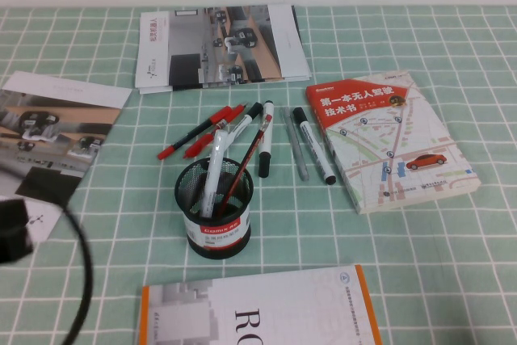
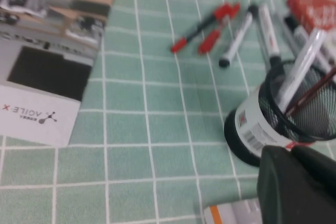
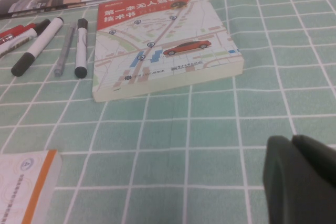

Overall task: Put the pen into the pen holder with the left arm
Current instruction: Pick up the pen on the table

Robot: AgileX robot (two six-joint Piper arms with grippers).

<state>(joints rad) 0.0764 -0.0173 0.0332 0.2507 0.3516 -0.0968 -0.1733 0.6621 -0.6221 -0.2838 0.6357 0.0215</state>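
High view: the pen (image 1: 195, 134) — black barrel, red cap and tail — lying flat on the green checked worktop (image 1: 452, 264), just behind the pen holder (image 1: 214, 208) and beside a shorter red pen (image 1: 212, 128). Holder upright, already carrying a white pen and a dark slim one. White markers (image 1: 264, 140) and a red-covered book (image 1: 386, 138) to its right. Left arm (image 1: 24, 224) only at the near-left edge; left tool partly visible there, right tool not.

Left wrist view: left tool (image 2: 294, 182) hanging just beside the holder (image 2: 286, 116), nothing between its tips; the tips are together. Pen (image 2: 202, 27) well apart, untouched.

Right wrist view: right tool (image 3: 302, 177) low over bare worktop, near the book (image 3: 157, 40) — tips together.
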